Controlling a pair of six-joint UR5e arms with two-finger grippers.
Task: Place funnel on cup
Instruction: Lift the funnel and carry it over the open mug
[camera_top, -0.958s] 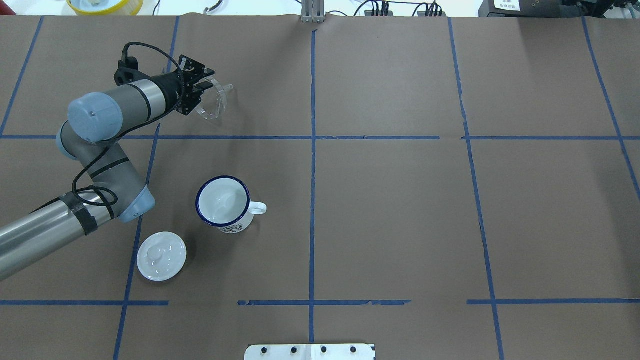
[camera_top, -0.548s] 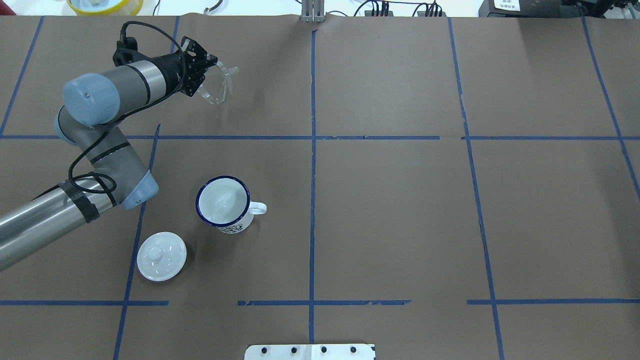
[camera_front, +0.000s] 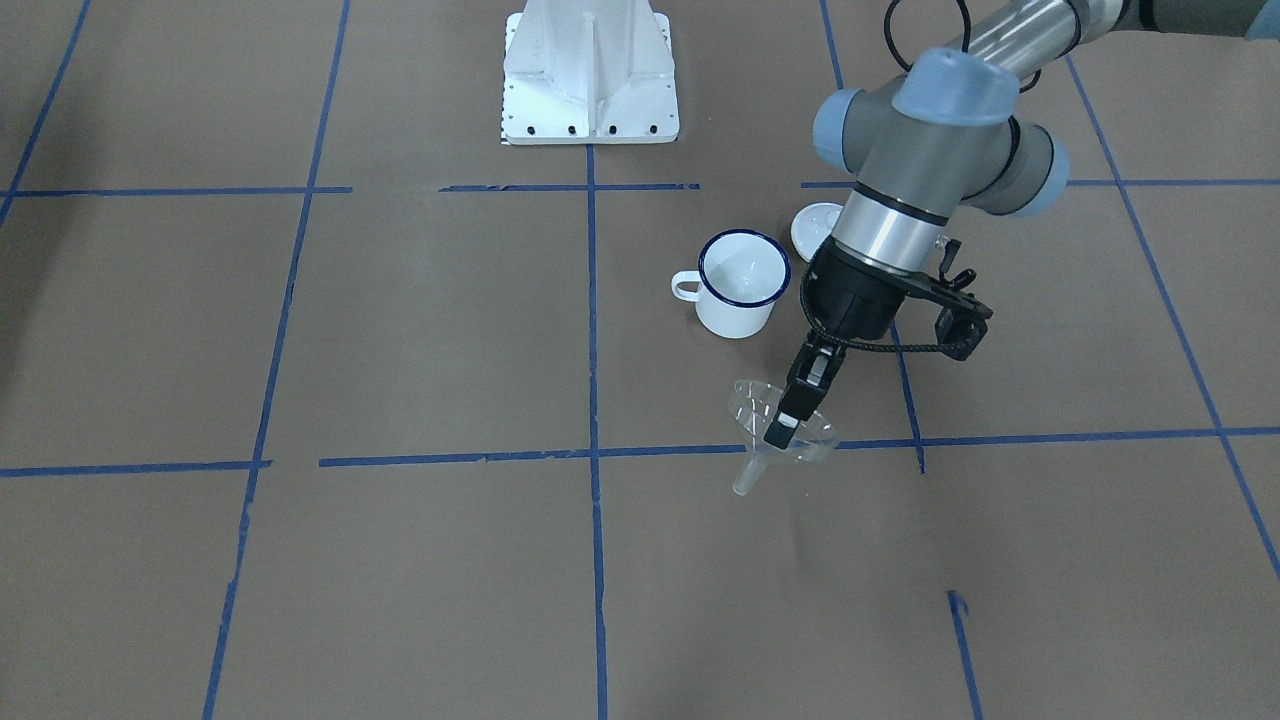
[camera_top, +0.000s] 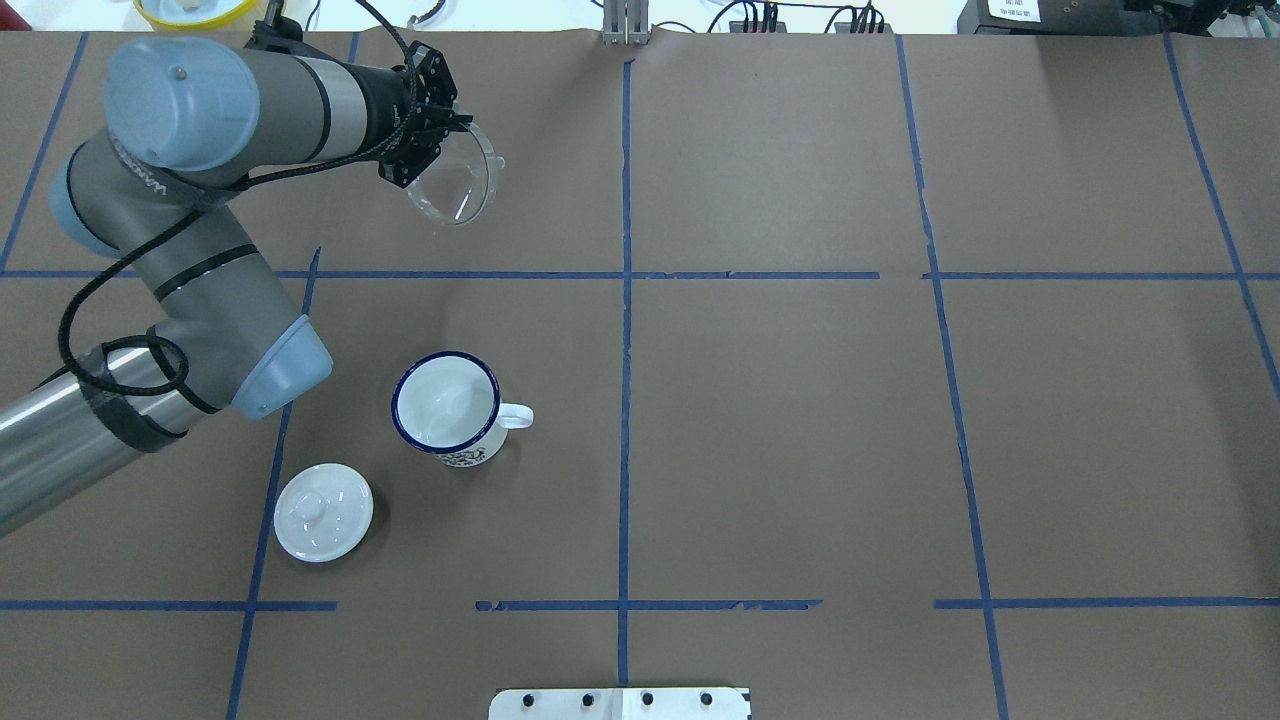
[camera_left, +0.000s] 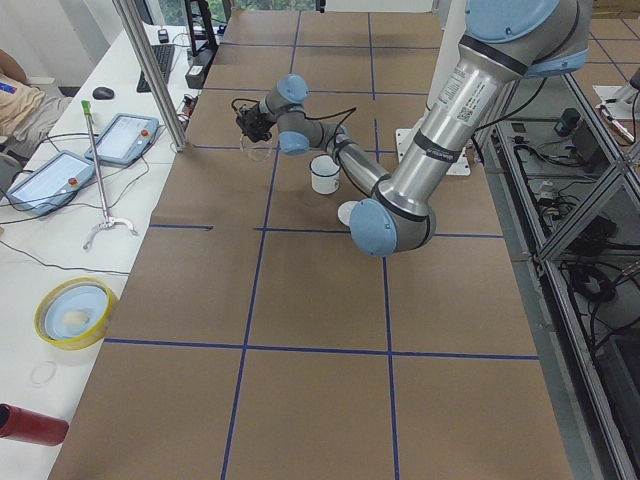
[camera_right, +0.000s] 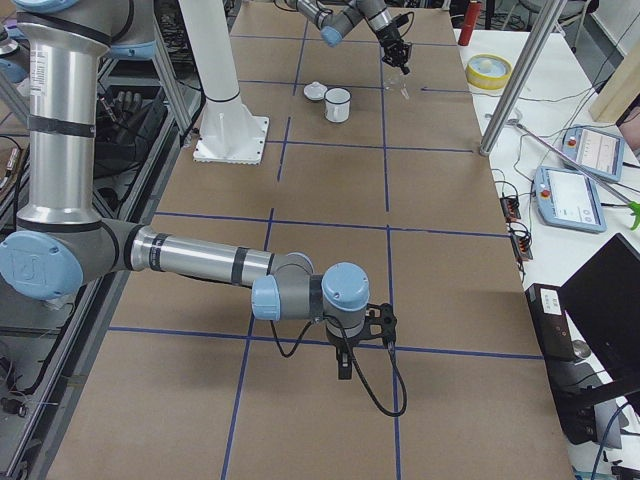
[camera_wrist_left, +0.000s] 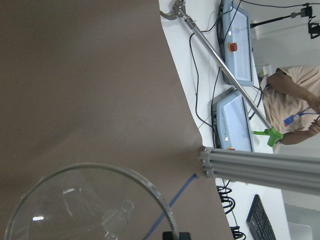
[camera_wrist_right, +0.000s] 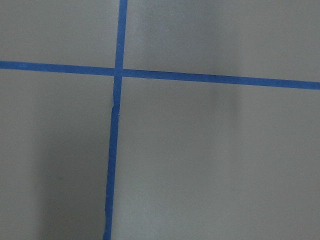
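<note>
My left gripper (camera_top: 432, 150) is shut on the rim of the clear plastic funnel (camera_top: 460, 195) and holds it in the air over the far left of the table. In the front view the funnel (camera_front: 815, 445) hangs tilted from the gripper (camera_front: 781, 428), spout down and outward. Its rim fills the bottom of the left wrist view (camera_wrist_left: 85, 205). The white mug with a blue rim (camera_top: 445, 405) stands upright and empty, nearer the robot, handle to the right; it also shows in the front view (camera_front: 740, 285). My right gripper (camera_right: 345, 365) shows in the right side view and at the top edge of the left side view; I cannot tell its state.
A round white knobbed lid (camera_top: 323, 512) lies on the table to the near left of the mug. The robot's white base plate (camera_front: 590, 70) sits at the near middle edge. A metal post (camera_top: 625, 22) stands at the far edge. Blue tape lines cross the brown table.
My left arm has risen and swung the funnel a little to the right and farther away. The funnel's mouth has turned more toward the overhead camera. The mug and lid have not moved.
</note>
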